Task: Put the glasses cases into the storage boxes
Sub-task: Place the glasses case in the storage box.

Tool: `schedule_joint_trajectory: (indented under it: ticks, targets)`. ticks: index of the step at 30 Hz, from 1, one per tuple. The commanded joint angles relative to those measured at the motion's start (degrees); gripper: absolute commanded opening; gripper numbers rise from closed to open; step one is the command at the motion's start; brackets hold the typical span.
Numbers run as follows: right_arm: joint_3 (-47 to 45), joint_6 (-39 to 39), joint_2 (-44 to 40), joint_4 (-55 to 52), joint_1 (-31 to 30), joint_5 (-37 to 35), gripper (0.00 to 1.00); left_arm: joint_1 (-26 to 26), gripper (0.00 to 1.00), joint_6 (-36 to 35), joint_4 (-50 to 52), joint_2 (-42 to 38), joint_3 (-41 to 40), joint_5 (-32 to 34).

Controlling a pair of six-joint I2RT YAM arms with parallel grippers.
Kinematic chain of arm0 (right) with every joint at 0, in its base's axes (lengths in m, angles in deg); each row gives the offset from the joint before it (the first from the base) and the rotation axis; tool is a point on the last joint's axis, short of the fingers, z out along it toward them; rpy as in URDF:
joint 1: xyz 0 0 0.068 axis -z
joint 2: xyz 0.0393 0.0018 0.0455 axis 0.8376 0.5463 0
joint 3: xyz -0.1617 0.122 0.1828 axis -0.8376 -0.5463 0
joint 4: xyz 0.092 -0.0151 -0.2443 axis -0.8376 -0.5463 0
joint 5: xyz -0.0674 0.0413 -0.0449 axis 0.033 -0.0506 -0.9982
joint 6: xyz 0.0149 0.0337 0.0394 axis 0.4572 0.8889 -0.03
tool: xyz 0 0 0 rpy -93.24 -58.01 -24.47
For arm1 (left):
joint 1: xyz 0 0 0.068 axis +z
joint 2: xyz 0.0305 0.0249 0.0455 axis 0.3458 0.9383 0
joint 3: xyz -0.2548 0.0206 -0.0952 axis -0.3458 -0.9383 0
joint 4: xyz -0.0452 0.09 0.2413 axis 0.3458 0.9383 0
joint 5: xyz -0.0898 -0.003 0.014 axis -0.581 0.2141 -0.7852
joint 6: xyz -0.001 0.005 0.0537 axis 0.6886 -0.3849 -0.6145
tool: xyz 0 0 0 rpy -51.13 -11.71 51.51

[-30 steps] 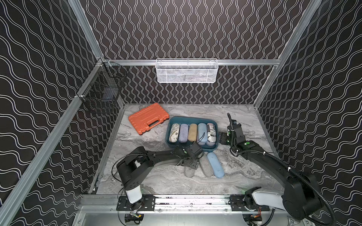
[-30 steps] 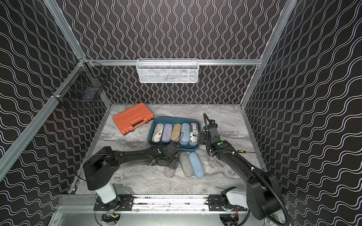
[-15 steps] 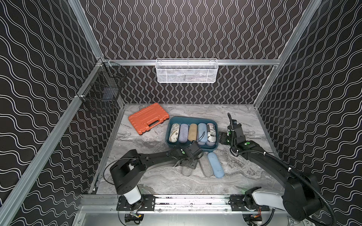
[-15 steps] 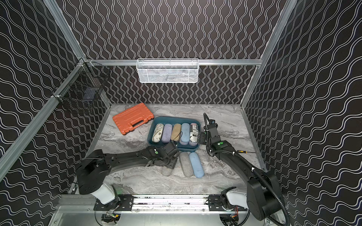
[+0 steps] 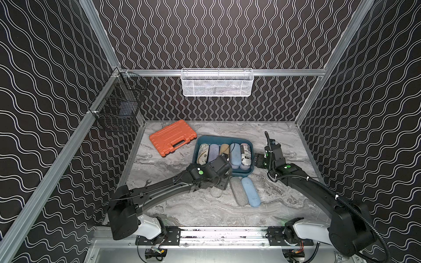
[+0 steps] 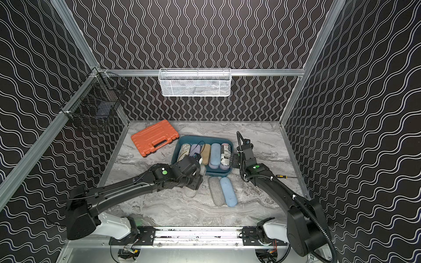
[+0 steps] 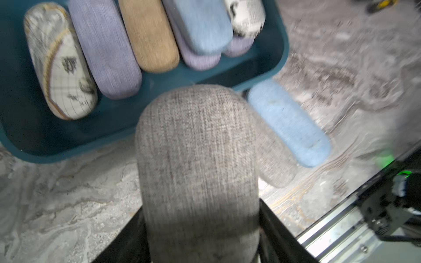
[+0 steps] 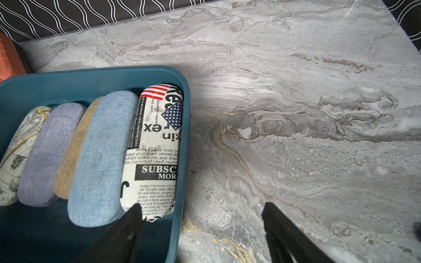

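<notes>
Left gripper (image 7: 201, 227) clamps the grey case (image 7: 196, 148), long axis pointing straight at the tray (image 7: 109, 123) — near wall under the case's far end. Right gripper (image 8: 201, 207) stands wide, empty, astride the tray's side wall. Both top views hide the grip; the left wrist view shows it.

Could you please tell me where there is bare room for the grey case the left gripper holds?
Free: the teal tray floor between the row of cases and its near wall; the table right of the tray. Crowded: that row, partly stacked, and the loose grey case and blue case before the tray.
</notes>
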Motion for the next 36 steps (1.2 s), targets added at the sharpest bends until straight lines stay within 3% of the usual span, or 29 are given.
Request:
schedule_joint_trajectory:
  ticks: [1, 16, 36]
  targets:
    - [0.1, 0.6, -0.7, 1.3, 0.1, -1.0, 0.84, 2.2, 0.64, -3.2, -2.6, 2.8, 3.0, 0.2]
    - [-0.4, 0.3, -0.9, 1.5, 0.4, -1.6, 0.84, 15.8, 0.63, -2.0, -10.6, 20.6, 16.1, -9.3]
    - [-0.5, 0.3, 0.3, 1.9, 0.9, -1.1, 0.84, 18.6, 0.65, -0.6, -11.3, 34.4, 25.0, -10.6]
